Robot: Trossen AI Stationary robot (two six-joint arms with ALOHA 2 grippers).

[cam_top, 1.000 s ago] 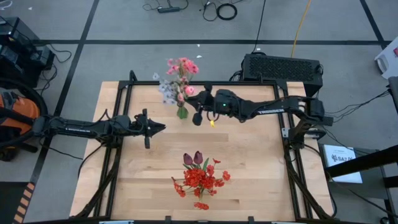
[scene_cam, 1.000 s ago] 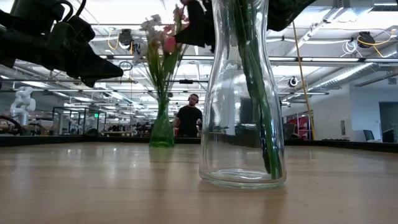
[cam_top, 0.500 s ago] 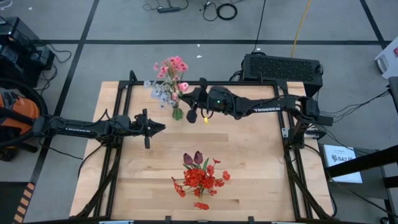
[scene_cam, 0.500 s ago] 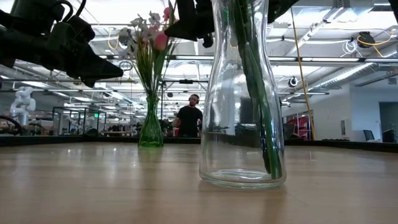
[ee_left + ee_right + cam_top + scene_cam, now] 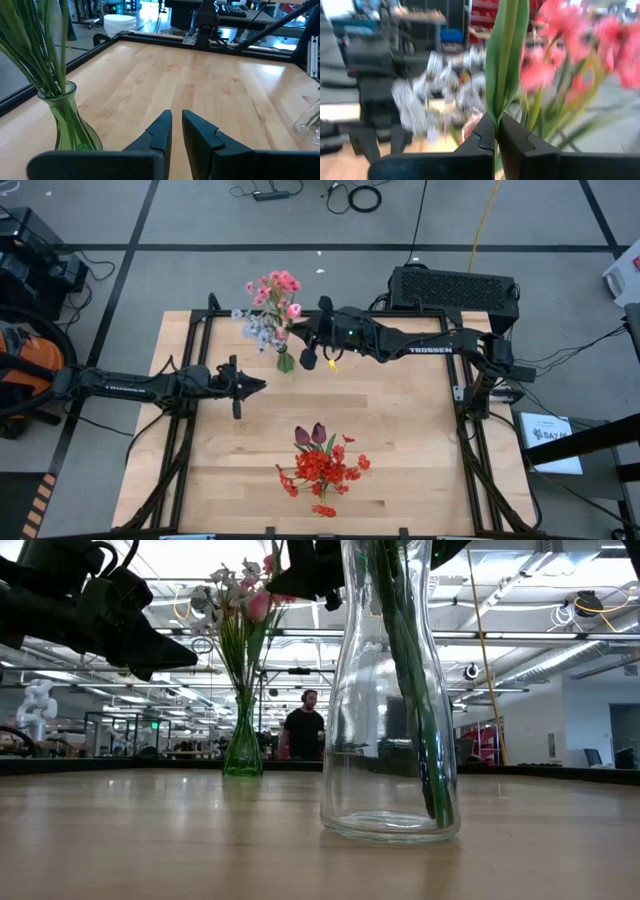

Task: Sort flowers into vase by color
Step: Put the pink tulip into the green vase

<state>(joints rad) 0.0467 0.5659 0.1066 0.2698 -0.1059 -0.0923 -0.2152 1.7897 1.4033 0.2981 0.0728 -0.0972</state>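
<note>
Right gripper (image 5: 496, 131) is pinched tight on the green stem of a pink bud (image 5: 294, 311), holding it right over the green vase (image 5: 286, 362) of pink and lavender flowers (image 5: 268, 305) at the table's (image 5: 420, 440) far edge, left gripper (image 5: 262, 385) idling mid-table, fingers just slightly apart.

"TROSSEN" on right arm (image 5: 425, 349).

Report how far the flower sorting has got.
Done: the red flowers and maroon tulips stand in the clear vase, and pink and pale blue flowers fill the green vase.
In hand: the right gripper is shut on a green leaf or stem at the green vase.
Left: releasing it; no loose flowers show on the table. The left gripper waits alongside.
</note>
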